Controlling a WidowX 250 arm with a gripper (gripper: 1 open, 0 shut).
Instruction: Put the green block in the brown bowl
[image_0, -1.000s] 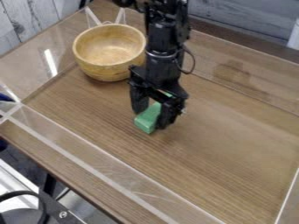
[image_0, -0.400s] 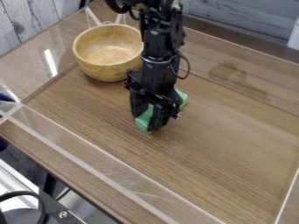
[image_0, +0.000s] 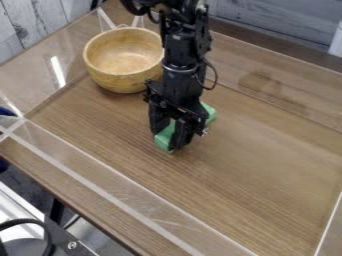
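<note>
The green block (image_0: 166, 140) lies on the wooden table near its middle, and its lower left end shows below the black fingers and its upper right end beside them. My gripper (image_0: 177, 134) points straight down over the block, with a finger on each side pressed against it, so it is shut on it. The block still rests on the table. The brown bowl (image_0: 104, 72), round and light tan, stands to the upper left, apart from the arm, with nothing visible inside.
A low clear plastic wall (image_0: 80, 160) rings the wooden table top (image_0: 254, 150). Black cables (image_0: 27, 235) hang below the front left edge. The arm's upright black links (image_0: 185, 40) rise just right of the bowl.
The jaws have stayed around the green block's sides. The hand has moved down and a little left over it, and bowl and block have not shifted.
</note>
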